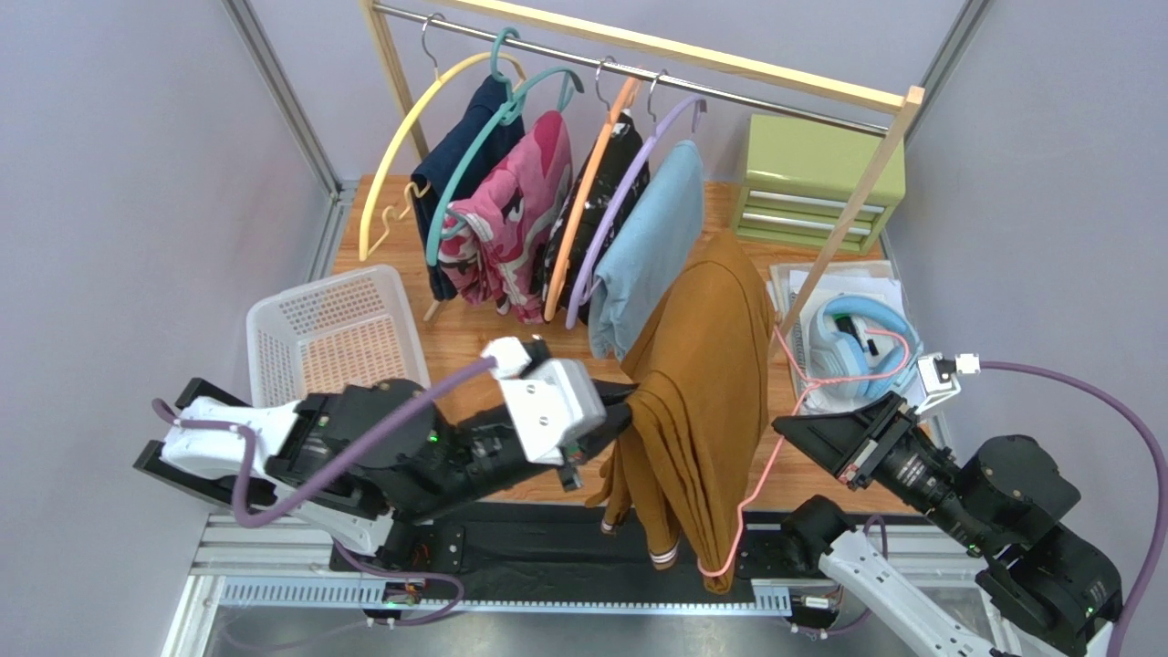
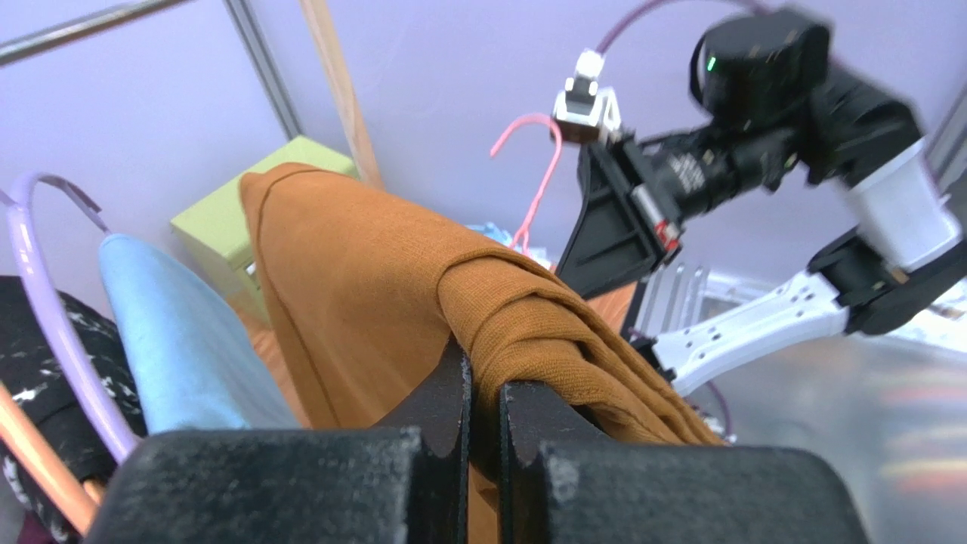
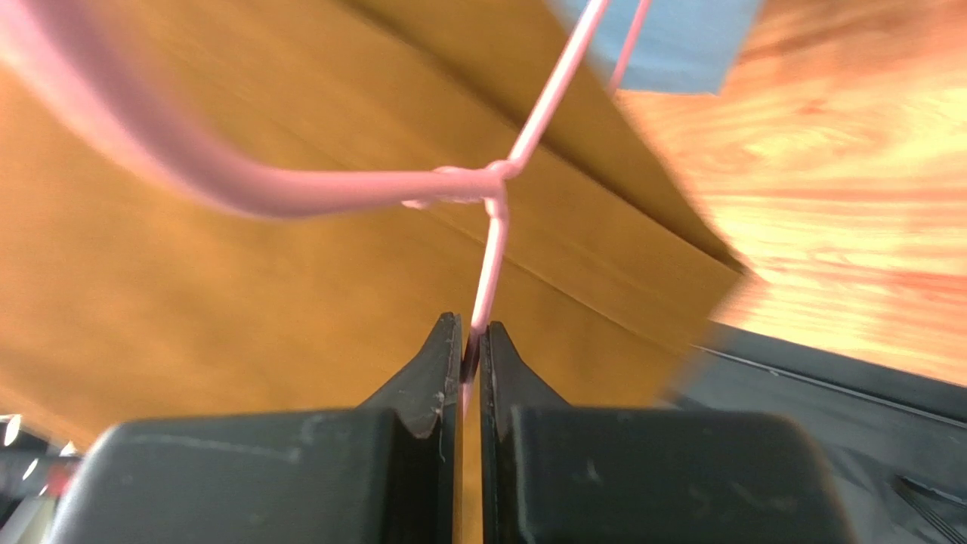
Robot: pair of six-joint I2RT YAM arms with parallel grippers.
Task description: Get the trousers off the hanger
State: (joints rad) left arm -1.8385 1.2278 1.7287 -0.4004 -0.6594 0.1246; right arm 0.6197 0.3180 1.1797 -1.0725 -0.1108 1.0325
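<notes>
At far left, a white plastic basket (image 1: 329,281) with latticed walls and rounded corners, on the pale wooden table (image 1: 453,342). Just right of it, the left gripper (image 1: 620,411) (image 2: 482,380): matte black fingers pressed together, pinching a bunched fold of the trousers (image 1: 706,397) (image 2: 363,272) (image 3: 170,295).

Behind, on a wooden-framed rack with a thin metal rail (image 1: 617,69): a yellow hanger (image 1: 391,151), a teal hanger (image 1: 473,151), an orange hanger (image 1: 583,205) and a purple hanger (image 1: 624,199), all smooth curved plastic. Under them, a navy garment (image 1: 459,164), a pink patterned garment (image 1: 514,219), a black speckled garment (image 1: 603,178) and a plain light blue garment (image 1: 651,247).

In front of the rack, between the two grippers, the trousers again: soft ochre fabric with a fine weave, draped in long heavy folds over the hanger (image 1: 742,509) (image 2: 543,181) (image 3: 341,193). Thin pink wire there, with a curved hook.

Further right, the right gripper (image 1: 788,427) (image 3: 469,334), black fingers closed tight on the pink wire just below its joint. Beyond, a boxy lime-green drawer unit (image 1: 823,171) and light blue padded headphones (image 1: 857,342).

Small lettering on the right arm's black wrist housing, too blurred to read.
</notes>
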